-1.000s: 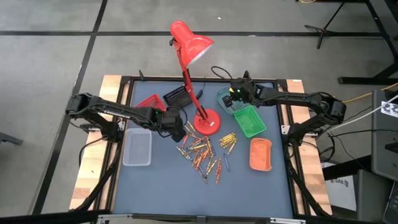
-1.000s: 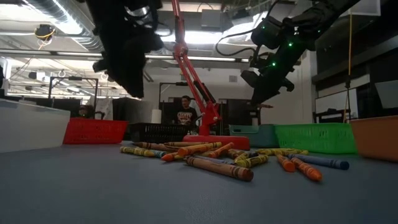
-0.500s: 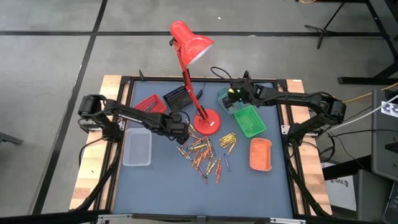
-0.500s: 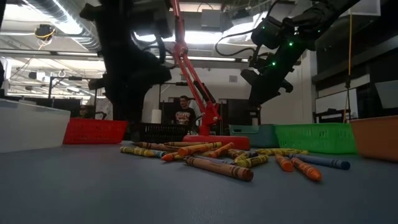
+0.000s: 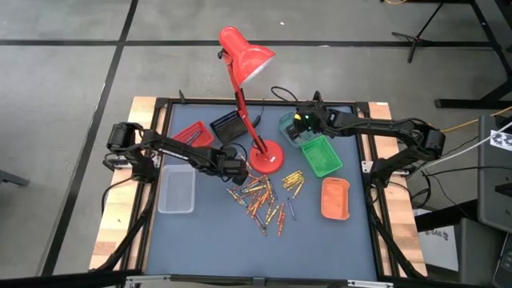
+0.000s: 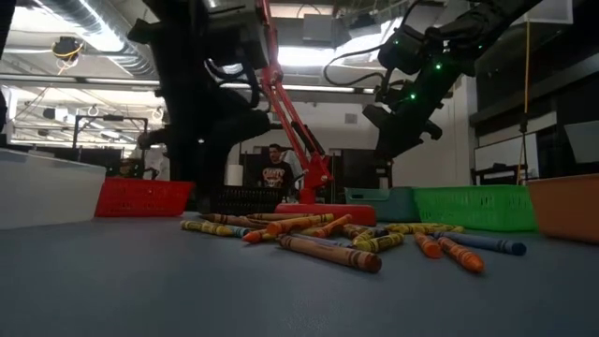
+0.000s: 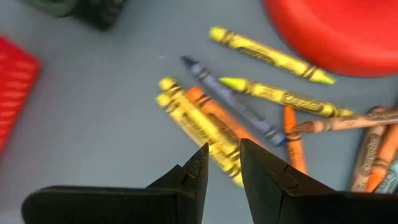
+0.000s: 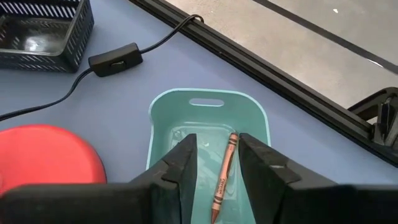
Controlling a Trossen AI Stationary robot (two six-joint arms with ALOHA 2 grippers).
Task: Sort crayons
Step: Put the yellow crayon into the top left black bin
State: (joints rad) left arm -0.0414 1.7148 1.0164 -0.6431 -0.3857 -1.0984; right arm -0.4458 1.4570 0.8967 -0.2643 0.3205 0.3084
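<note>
1. The left gripper [image 7: 222, 167] hung low over the surface [image 5: 200, 232] at the 9 o'clock edge of the crayons [image 5: 264, 196], its fingers parted by a narrow gap with nothing between them.
2. In the left wrist view, a yellow crayon [image 7: 199, 129] lay directly ahead of that gap; its long axis ran at a slant to the line between the fingertips, with an orange crayon [image 7: 217, 114] touching it alongside.
3. In the high view, the crayons lay scattered at 6 o'clock from the lamp base [image 5: 266, 158], with the left gripper [image 5: 232, 170] just beside them and the right gripper [image 5: 302, 122] well apart, at 1 o'clock from them.
4. The right gripper [image 8: 217, 155] hovered above the teal tray [image 8: 161, 112], fingers apart and empty; one brown-orange crayon [image 8: 224, 175] lay in that tray, its length running roughly along the tray's long axis.
5. Judged from this layout, the left arm was the nearer for the next pick, and the yellow crayon's crowding by its neighbour was the chief difficulty.
</note>
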